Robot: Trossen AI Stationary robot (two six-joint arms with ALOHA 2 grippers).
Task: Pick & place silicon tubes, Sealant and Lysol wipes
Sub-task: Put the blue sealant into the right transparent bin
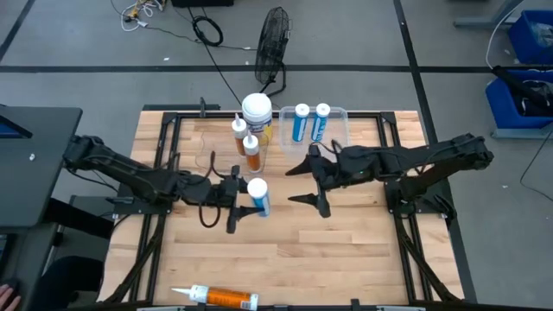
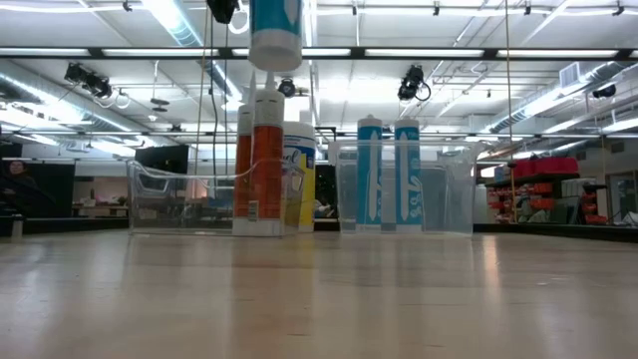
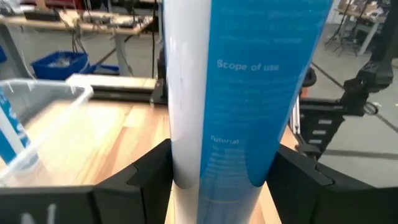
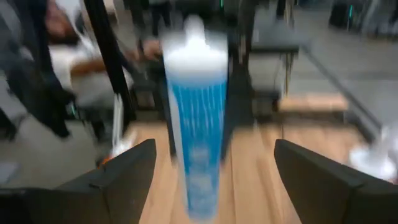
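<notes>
The left pincer (image 1: 244, 207), near the middle of the counter (image 1: 346, 259), pinches a blue tube (image 1: 258, 197) upright and lifted clear of the wood. The right pincer (image 1: 315, 183) faces it from just beside, its fingers spread wide and holding nothing.

Toward the far edge, two blue tubes (image 1: 311, 123) already stand in the clear bin (image 1: 341, 112). Beside it stand the Lysol wipes (image 1: 257, 112) and two orange tubes (image 1: 246, 142), apparently in another clear tray.

Left to do, as I judge it: placing the held tube, and fetching the orange tube (image 1: 220, 297) lying at the near edge.
</notes>
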